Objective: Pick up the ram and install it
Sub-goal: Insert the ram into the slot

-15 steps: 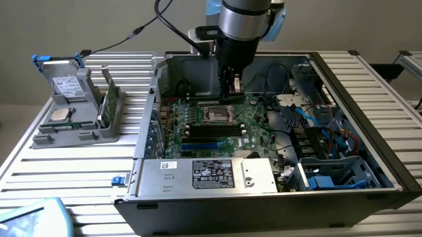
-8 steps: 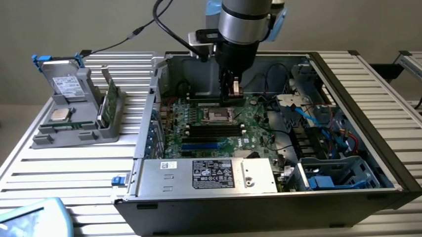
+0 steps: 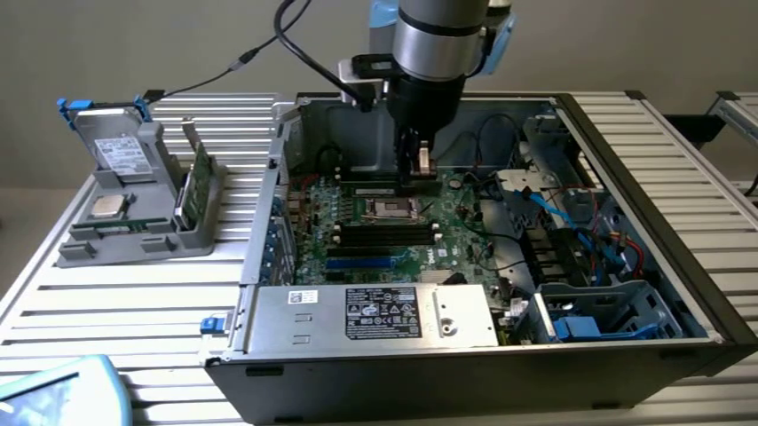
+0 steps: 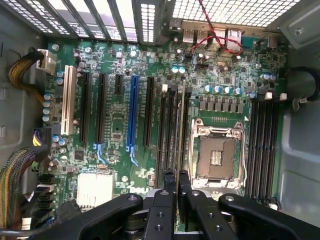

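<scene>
The ram (image 4: pixel 181 125) shows edge-on as a thin strip running out from between my fingertips, in line with the black memory slots (image 4: pixel 167 130) beside the empty processor socket (image 4: pixel 217 157). My gripper (image 4: pixel 176 182) is shut on the ram. In the exterior view the gripper (image 3: pixel 417 164) hangs low inside the open computer case (image 3: pixel 663 177), with the ram (image 3: pixel 373 189) in line with the slots on the near side of the socket (image 3: pixel 389 209). Whether the stick is seated in a slot or just above it I cannot tell.
A grey holder (image 3: pixel 130 240) on the slatted table at the exterior view's left carries a drive, a small silver chip and a broad green card (image 3: pixel 199 182). The power supply (image 3: pixel 373 315) sits along the case's near edge in that view. Cable bundles (image 4: pixel 20 165) and blue cables (image 3: pixel 569 209) flank the motherboard.
</scene>
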`<state>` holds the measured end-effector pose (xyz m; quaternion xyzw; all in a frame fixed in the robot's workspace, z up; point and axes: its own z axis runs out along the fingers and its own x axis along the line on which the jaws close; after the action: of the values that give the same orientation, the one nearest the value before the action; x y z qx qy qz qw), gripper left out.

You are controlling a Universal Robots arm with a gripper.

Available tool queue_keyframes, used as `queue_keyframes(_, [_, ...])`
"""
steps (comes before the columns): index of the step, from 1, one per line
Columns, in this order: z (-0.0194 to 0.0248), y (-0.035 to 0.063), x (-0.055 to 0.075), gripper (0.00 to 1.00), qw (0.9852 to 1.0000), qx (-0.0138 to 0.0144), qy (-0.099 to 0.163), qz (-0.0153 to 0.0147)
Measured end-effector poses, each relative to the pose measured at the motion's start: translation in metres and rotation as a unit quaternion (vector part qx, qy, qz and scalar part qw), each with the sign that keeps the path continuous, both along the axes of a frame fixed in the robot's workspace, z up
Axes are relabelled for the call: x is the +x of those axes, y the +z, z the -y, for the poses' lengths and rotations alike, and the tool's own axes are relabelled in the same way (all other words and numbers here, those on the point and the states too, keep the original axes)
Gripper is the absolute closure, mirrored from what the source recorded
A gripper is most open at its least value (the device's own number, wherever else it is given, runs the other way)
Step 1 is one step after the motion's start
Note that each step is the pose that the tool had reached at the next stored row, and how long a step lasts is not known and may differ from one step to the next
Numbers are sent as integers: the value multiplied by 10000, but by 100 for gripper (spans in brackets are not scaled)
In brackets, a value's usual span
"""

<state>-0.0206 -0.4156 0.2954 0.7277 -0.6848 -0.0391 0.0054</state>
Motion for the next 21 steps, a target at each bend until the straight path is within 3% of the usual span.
queue_keyframes(3, [0, -7, 12, 86, 9999, -115, -19, 0])
queue_keyframes(5, [0, -23, 26, 86, 9999, -152, -37, 0])
queue_keyframes(21, [-7, -308, 25, 86, 9998, -159, -151, -2])
